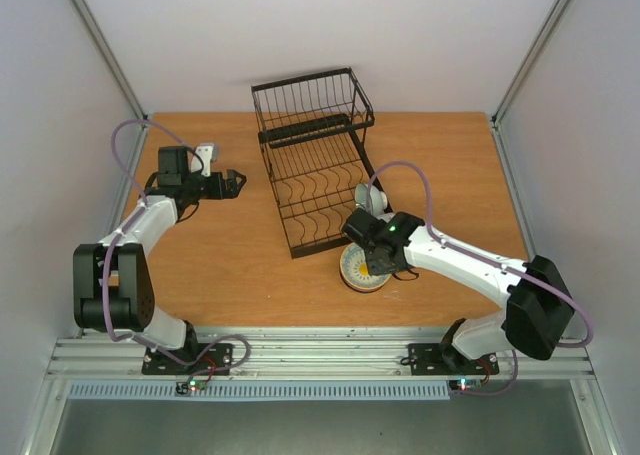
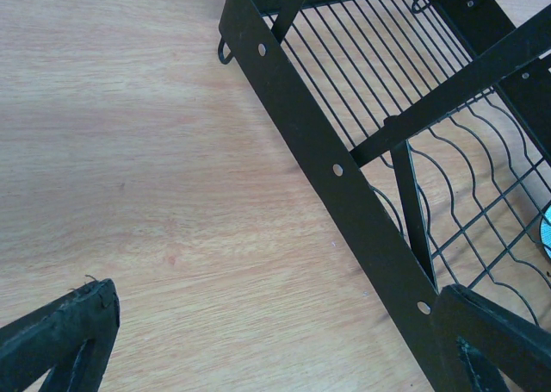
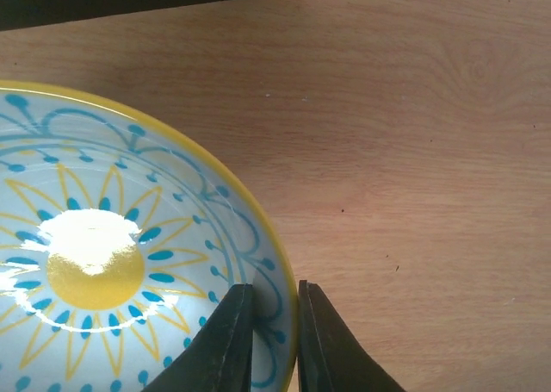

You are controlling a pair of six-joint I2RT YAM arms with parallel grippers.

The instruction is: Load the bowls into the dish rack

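Right wrist view alone shows the grasp: the right gripper pinches the yellow rim of the sunburst bowl, one finger inside, one outside. Top view places that bowl mouth-up in another bowl on the table, just near-right of the dish rack (long axis near-far, tall basket far). Left of the rack, the left gripper hangs spread wide, empty.

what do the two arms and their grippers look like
Both arms are alike: white tubular links between chunky black joint housings. A lilac cable loops along the left arm and the right arm. The left gripper and right gripper are black, with tapering matte black jaws. A green light glows near the right arm's base.
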